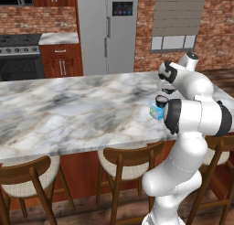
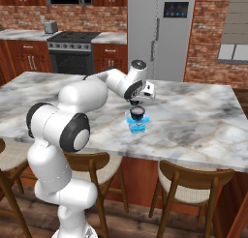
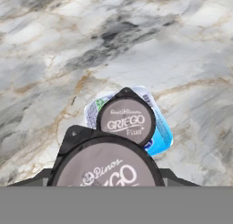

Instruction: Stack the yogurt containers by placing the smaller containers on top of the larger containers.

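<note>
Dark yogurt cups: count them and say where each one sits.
2. One dark cup rests on top of the light blue tub on the counter; the other dark cup is up close between the gripper's fingers, above the stack.

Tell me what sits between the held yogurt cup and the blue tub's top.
One dark Griego cup already sits on the light blue tub, covering most of its lid. The held cup hangs above in the gripper; nothing else intervenes.
</note>
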